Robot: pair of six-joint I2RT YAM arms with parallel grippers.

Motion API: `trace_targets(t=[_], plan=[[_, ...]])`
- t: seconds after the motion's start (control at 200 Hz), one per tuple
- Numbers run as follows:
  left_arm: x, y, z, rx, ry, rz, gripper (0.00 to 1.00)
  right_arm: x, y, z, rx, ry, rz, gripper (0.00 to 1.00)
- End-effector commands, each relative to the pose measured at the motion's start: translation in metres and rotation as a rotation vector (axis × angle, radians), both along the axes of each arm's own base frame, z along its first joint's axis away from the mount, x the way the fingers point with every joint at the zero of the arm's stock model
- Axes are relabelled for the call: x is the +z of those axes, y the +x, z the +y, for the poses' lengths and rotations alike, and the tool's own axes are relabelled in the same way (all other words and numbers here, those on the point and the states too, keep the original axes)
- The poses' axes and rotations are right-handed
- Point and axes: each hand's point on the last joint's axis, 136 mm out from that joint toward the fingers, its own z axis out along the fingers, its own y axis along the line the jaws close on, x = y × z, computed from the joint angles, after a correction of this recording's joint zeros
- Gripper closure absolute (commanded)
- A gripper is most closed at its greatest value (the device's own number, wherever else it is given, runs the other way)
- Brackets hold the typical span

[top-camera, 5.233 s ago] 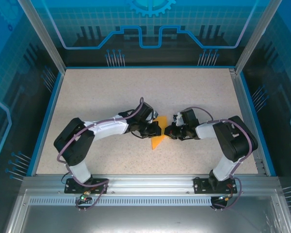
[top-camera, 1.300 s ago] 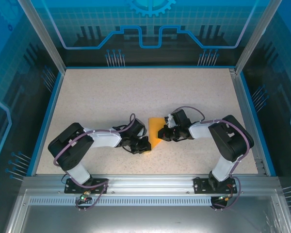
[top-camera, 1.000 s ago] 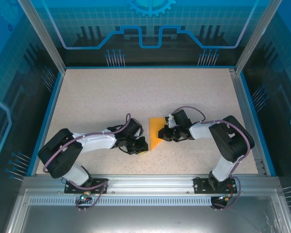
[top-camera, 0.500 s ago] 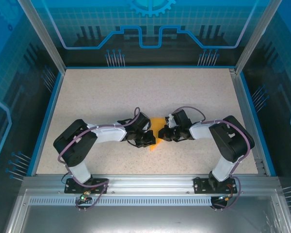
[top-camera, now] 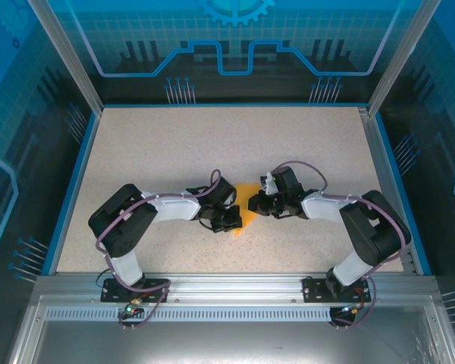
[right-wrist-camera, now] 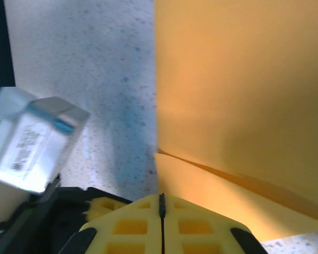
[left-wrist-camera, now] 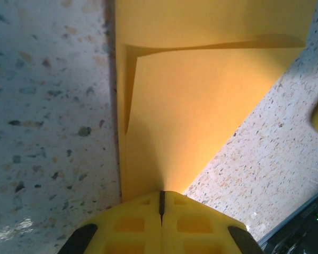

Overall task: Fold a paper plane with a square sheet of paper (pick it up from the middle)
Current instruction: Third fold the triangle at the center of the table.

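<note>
Left tool (top-camera: 233,220) clamps the orange paper (top-camera: 248,196) at bench (top-camera: 174,144) centre.
Left tool pinches the 7 o'clock edge, right tool hovers over the 3 o'clock edge; both jaws narrow.

1. The far half of the worktop (top-camera: 212,144) lies bare, free to cross from either side.
2. At the middle, the left hand (top-camera: 232,221) and right hand (top-camera: 255,205) crowd the orange paper (top-camera: 247,196) (hardly a gap between them).
3. A blue rim (top-camera: 74,178) bounds the sides.

Both arms are bending inward, wrists low; left gripper (top-camera: 233,221) and right gripper (top-camera: 256,205) are facing each other, only the left one clamping tight on the orange paper (left-wrist-camera: 201,106).
</note>
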Motion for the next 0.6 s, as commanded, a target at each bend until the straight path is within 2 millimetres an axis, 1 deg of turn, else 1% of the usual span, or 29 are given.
trace_targets(t=[0.0,0.055,0.18,0.27,0.405,0.495,0.59], plan=[[-0.021,-0.015,0.026,0.001,0.132,0.043,0.95,-0.001,-0.011,0.007,0.020,-0.013,0.007,0.94],[-0.021,-0.014,0.025,-0.001,0.134,0.042,0.95,-0.007,-0.017,0.009,0.024,-0.017,0.017,0.95],[-0.022,-0.014,0.025,-0.003,0.134,0.044,0.95,-0.020,-0.024,0.011,0.024,-0.026,0.035,0.95],[-0.022,-0.014,0.026,0.000,0.136,0.043,0.95,-0.036,-0.027,0.004,0.003,-0.062,0.058,0.96],[-0.023,-0.015,0.027,0.003,0.142,0.047,0.95,-0.053,-0.032,0.004,0.010,-0.064,0.085,0.96],[-0.025,-0.016,0.028,0.004,0.146,0.049,0.95,-0.062,-0.030,-0.003,-0.008,-0.083,0.096,0.96],[-0.027,-0.018,0.032,0.003,0.161,0.054,0.95,-0.063,-0.023,-0.013,-0.032,-0.090,0.087,0.96]])
